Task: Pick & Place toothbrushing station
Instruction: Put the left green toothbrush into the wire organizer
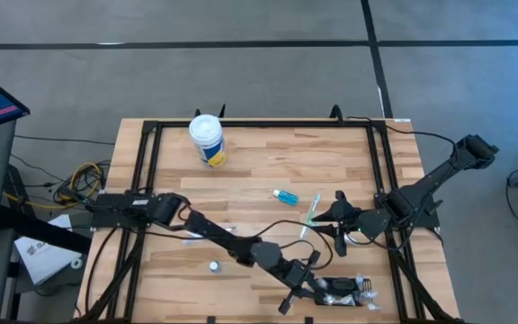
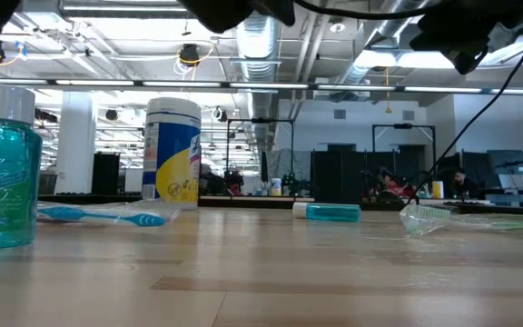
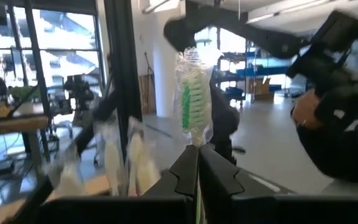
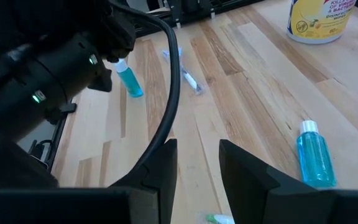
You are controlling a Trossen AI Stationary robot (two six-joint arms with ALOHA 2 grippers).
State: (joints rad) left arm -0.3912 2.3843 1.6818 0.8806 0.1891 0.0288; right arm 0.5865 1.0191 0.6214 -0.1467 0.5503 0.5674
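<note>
My left gripper (image 1: 302,277) reaches over the table's near right part and is shut on a green-bristled toothbrush in a clear wrapper (image 3: 194,93). The toothbrushing station (image 1: 335,291), a small black holder with pale things on it, lies on the table just right of that gripper, by the near edge. I cannot tell whether they touch. My right gripper (image 1: 331,220) is open and empty at mid right, beside a second wrapped green toothbrush (image 1: 311,214) that lies flat on the table. My left gripper pinches the wrapped toothbrush between its two fingers (image 3: 185,171), just below the bristle head (image 3: 196,138). The head sticks out past the fingertips, clear of the table. The fingers hide the handle.
A white-lidded yellow-and-blue tub (image 1: 208,139) stands far left of centre. A blue mouthwash bottle (image 4: 316,155) stands under my left arm. A second blue mouthwash bottle and a blue toothbrush (image 2: 107,215) lie mid-table. A black frame (image 1: 142,180) runs along the table's edges.
</note>
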